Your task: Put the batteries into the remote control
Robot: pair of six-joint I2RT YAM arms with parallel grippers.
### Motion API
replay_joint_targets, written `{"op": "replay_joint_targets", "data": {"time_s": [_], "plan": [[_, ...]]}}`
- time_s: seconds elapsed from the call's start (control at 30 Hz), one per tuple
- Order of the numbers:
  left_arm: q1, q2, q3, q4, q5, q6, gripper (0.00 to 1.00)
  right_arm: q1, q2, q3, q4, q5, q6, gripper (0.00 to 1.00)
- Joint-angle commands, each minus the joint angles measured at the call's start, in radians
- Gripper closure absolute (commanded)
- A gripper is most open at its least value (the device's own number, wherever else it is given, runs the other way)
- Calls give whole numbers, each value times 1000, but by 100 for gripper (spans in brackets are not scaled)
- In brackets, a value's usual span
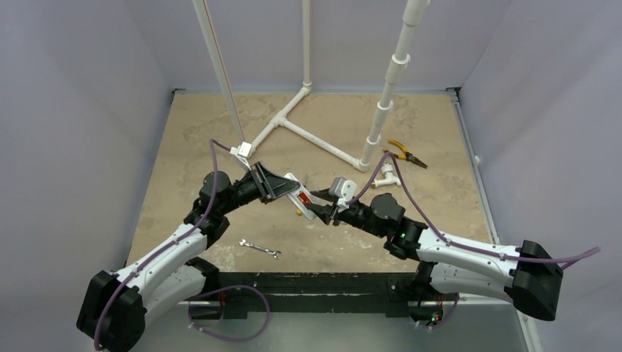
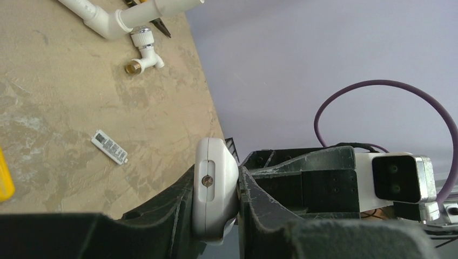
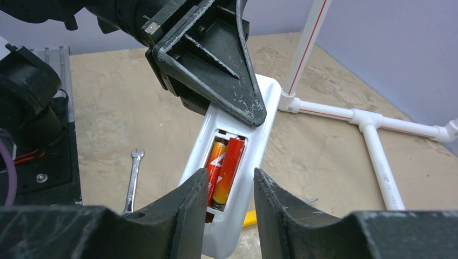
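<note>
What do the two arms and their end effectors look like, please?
The left arm and right arm have white shells, black joints and a purple cable each. The left end effector and right end effector are black, wedge-shaped and scuffed.

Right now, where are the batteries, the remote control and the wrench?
batteries [image 3: 228, 170], right wrist view, red casing of the right-hand cell.
remote control [image 3: 258, 141], right wrist view, white rim beside the open compartment.
wrench [image 3: 131, 186], right wrist view, middle of its shaft.

Pale lavender walls [image 1: 73, 110] enclose a tan, mottled table [image 1: 191, 132] on three sides under soft, even light. A white PVC pipe frame [image 1: 323, 143] stands on its far half.
</note>
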Motion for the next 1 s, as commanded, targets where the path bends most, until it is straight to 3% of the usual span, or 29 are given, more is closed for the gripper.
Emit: {"op": "replay_joint_targets", "data": {"time_s": [0.0, 0.17, 0.47, 0.7, 0.8, 0.97], "plan": [[-5, 11, -1, 68, 28, 1, 100, -4, -41, -15, -39, 24, -31, 60], [-5, 67, -25, 130, 45, 4, 100, -4, -111, -24, -46, 51, -60, 41], [-8, 124, -32, 150, 136, 37, 100, -7, -207, 72, -251, 176, -185, 30], [-28, 91, -51, 98, 156, 74, 100, -22, -278, 97, -430, 6, -309, 40], [-42, 96, -52, 85, 176, 85, 100, -77, -276, 117, -504, -205, -324, 42], [-60, 107, -60, 98, 206, 86, 100, -188, -242, 132, -464, -522, -276, 45]]}}
